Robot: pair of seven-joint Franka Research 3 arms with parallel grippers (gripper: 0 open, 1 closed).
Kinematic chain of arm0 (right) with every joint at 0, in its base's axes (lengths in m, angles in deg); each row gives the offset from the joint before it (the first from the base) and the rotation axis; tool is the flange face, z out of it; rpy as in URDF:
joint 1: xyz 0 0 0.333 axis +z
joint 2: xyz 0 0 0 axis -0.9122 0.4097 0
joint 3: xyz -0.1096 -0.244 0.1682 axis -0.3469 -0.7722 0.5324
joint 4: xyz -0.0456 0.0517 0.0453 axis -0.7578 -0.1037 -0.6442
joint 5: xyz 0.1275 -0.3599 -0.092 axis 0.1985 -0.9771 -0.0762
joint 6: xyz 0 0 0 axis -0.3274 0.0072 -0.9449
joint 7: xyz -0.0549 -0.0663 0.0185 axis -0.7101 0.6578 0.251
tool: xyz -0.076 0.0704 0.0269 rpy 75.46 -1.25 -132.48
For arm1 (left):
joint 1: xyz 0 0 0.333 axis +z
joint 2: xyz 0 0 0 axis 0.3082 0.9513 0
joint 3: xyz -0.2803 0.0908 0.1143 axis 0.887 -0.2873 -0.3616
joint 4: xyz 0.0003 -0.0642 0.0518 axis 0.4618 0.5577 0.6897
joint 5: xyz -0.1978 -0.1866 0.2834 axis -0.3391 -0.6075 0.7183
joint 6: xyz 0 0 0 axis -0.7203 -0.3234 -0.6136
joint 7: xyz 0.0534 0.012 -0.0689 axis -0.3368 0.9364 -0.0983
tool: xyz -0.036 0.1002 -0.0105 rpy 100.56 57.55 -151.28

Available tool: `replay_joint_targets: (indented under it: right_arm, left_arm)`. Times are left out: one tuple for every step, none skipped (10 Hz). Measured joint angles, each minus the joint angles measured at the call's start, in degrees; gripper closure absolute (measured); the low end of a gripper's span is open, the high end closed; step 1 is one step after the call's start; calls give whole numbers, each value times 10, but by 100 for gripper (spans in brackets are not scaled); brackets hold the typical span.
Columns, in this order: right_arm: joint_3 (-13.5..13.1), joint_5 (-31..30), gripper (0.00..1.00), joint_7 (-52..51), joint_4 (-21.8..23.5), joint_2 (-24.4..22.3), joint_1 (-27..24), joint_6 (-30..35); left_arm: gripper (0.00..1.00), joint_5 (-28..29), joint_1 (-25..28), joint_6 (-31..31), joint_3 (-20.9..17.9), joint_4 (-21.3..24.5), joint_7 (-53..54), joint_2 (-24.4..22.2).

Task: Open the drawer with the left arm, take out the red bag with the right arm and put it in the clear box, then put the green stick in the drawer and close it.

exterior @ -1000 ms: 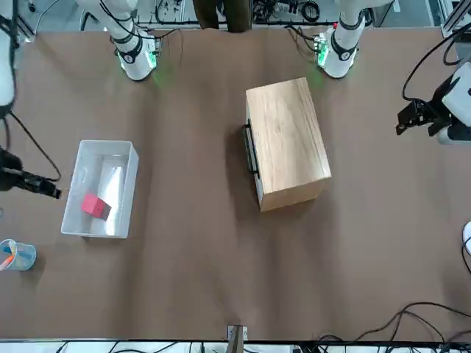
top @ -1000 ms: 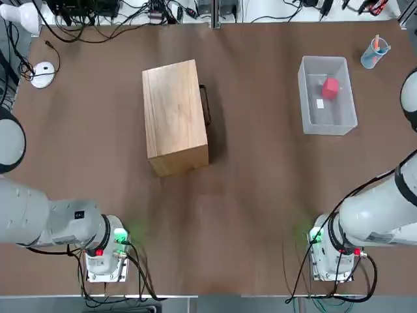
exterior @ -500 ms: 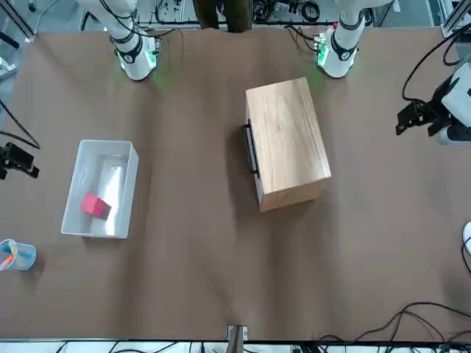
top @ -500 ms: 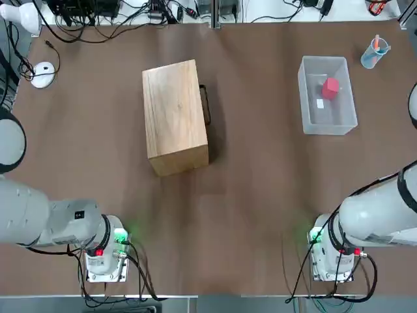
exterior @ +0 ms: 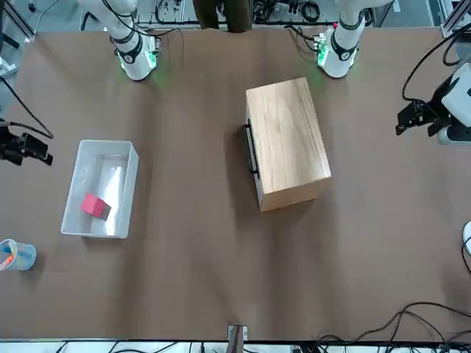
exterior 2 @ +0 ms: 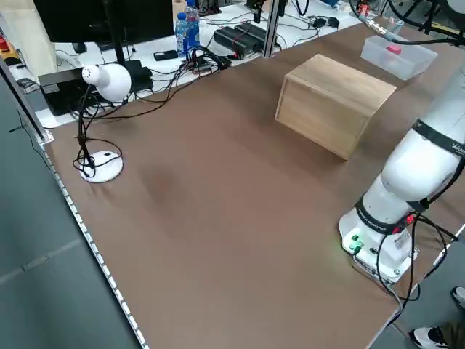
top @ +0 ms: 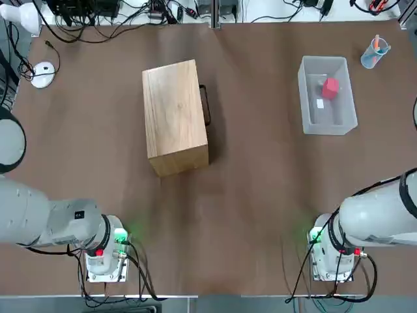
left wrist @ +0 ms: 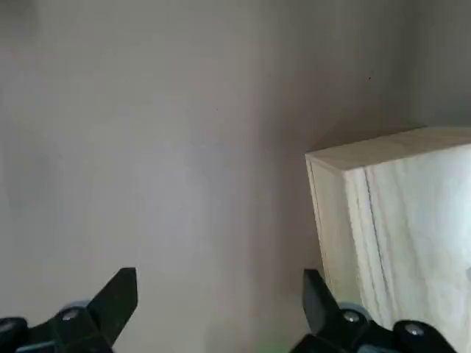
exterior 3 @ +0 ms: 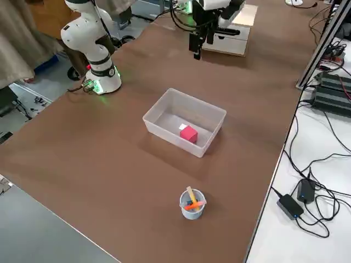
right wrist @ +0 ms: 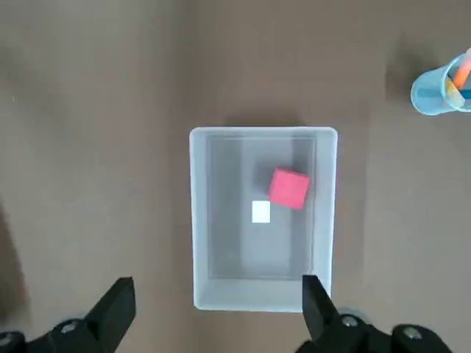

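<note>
The light-wood cabinet stands mid-table with its drawer shut, the dark bar handle facing the robot's right. In the clear box at the far right lies the red bag. High above that box my right gripper hangs open and holds nothing; the front view has it at the table's edge. My left gripper is open and raised off to the cabinet's left, and one cabinet corner shows beyond its fingers. The green stick is out of view.
A small blue cup with orange sticks stands at the far right corner, beyond the box. A lamp with a round white base sits at the far left edge. Both arm bases stand at the near edge.
My right gripper has drawn back from beside the clear box toward the robot's side of the table edge. The red bag, cabinet and left arm have not moved.
</note>
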Motion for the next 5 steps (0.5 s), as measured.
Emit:
replay_joint_targets:
  right_arm:
    - [0, 0, 0, 1, 0, -4, 0, 0]
    - [0, 0, 0, 1, 0, -5, 0, 0]
    - [0, 0, 0, 1, 0, -5, 0, 0]
    - [0, 0, 0, 1, 0, -5, 0, 0]
    - [0, 0, 0, 2, 0, -5, 0, 0]
  left_arm:
    - [0, 0, 0, 1, 0, 0, 0, 0]
    - [0, 0, 0, 4, 0, 0, 0, 0]
    - [0, 0, 0, 7, 0, 0, 0, 0]
    - [0, 0, 0, 8, 0, -1, 0, 0]
    - [0, 0, 0, 9, 0, -1, 0, 0]
